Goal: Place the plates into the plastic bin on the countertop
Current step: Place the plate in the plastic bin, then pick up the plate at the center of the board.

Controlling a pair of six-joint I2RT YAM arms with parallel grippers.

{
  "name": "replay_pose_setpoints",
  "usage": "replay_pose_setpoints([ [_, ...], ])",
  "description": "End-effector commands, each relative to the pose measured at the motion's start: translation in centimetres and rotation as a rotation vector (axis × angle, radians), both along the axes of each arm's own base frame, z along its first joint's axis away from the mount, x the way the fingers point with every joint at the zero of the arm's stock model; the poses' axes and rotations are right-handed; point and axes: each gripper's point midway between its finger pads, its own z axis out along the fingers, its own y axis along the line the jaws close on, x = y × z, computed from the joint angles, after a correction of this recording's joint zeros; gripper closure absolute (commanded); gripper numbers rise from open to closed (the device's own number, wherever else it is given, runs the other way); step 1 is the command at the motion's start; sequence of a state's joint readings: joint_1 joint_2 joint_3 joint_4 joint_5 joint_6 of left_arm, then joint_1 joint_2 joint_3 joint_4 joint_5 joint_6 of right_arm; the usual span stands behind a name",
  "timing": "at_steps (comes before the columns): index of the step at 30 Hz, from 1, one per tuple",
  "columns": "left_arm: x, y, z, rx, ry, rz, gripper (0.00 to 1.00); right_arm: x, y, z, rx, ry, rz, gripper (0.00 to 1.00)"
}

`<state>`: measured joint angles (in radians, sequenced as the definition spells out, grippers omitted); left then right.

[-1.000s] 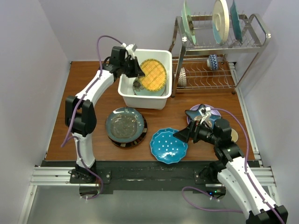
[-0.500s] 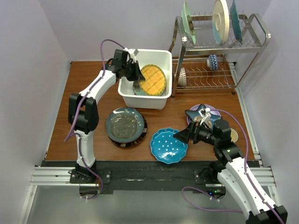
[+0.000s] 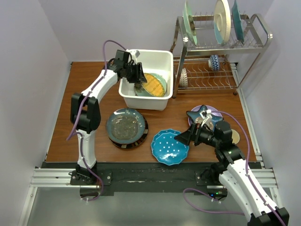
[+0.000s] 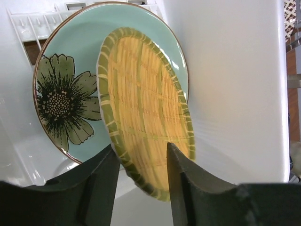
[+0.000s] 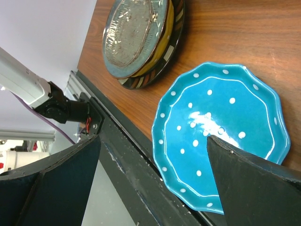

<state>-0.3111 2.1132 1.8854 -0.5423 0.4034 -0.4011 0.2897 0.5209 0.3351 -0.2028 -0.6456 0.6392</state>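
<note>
- left gripper (image 3: pixel 137 75) is down inside the plastic bin (image 3: pixel 143 102), which sits at the back of the countertop (image 3: pixel 164 120). The jaws are partway open, with a clear gap between the 2 fingers (image 4: pixel 101 188).
- the wrist cam shows the orange woven-look plate (image 4: pixel 146 108) with a green rim right past the fingertips. It's tilted and leaning over the mint flower plate (image 4: pixel 61 99), both in the bin. Its lower edge is smeared, so I honestly can't tell if it touches a finger, but it doesn't look pinched.
- the orange plate covers about half of the flower plate, and the bin floor is mostly hidden under the 2.
- right gripper (image 5: pixel 154 139) is spread as wide as it goes with nothing in it. It hangs at the right edge of the blue dotted plate (image 5: pixel 216 110); contact is hard to judge.
- the dark teal plate (image 3: pixel 124 123) sits on a black-rimmed striped plate (image 5: pixel 157 68), and only a crescent of that 1 shows.
- the blue star-shaped plate (image 3: pixel 201 114) is stacked on a lilac plate (image 3: pixel 218 113), and the right wrist blocks part of both.
- a pale round thing (image 3: pixel 236 136) peeks out behind the right arm; no idea what it is.
- the wire dish rack (image 3: pixel 207 77) holds 3 big plates (image 3: pixel 221 21) standing up top, cut off by the frame, and 2 small cups or bowls below.
</note>
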Motion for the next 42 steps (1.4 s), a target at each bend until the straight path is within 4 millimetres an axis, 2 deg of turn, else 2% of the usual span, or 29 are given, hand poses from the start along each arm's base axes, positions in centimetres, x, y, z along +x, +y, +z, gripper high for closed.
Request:
replay_pose_setpoints([
  [1, 1.1, 0.3, 2.5, 0.011, -0.078, 0.000, 0.47, -0.2, 0.1, 0.2, 0.009, -0.013, 0.010, 0.02],
  [12, 1.4, 2.1, 5.2, 0.098, -0.166, 0.079, 0.31, -0.3, 0.1, 0.0, 0.010, -0.008, 0.007, 0.01],
  [19, 1.2, 2.7, 7.0, 0.144, -0.222, 0.109, 0.27, -0.3, 0.1, -0.1, 0.012, -0.004, 0.004, 0.02],
  [21, 1.1, 2.5, 8.6, 0.128, -0.272, 0.106, 0.25, -0.3, 0.1, -0.2, 0.012, -0.003, 0.004, 0.01],
  [22, 0.8, 2.4, 8.6, 0.127, -0.279, 0.103, 0.25, -0.3, 0.1, -0.1, 0.012, -0.004, 0.006, 0.01],
  [26, 0.0, 2.0, 12.0, 0.098, -0.360, 0.095, 0.22, -0.3, 0.1, -0.2, 0.013, -0.002, 0.003, 0.01],
  [32, -1.8, 1.7, 15.6, 0.061, -0.423, 0.068, 0.20, -0.1, 0.1, -0.2, 0.018, 0.001, -0.001, 0.02],
  [38, -3.7, 0.8, 17.6, 0.027, -0.451, 0.020, 0.19, 0.0, 0.2, -0.1, 0.022, 0.002, -0.001, 0.02],
  [42, -5.3, -0.5, 18.0, 0.008, -0.459, -0.035, 0.19, 0.0, 0.1, -0.3, 0.017, 0.010, -0.008, 0.01],
])
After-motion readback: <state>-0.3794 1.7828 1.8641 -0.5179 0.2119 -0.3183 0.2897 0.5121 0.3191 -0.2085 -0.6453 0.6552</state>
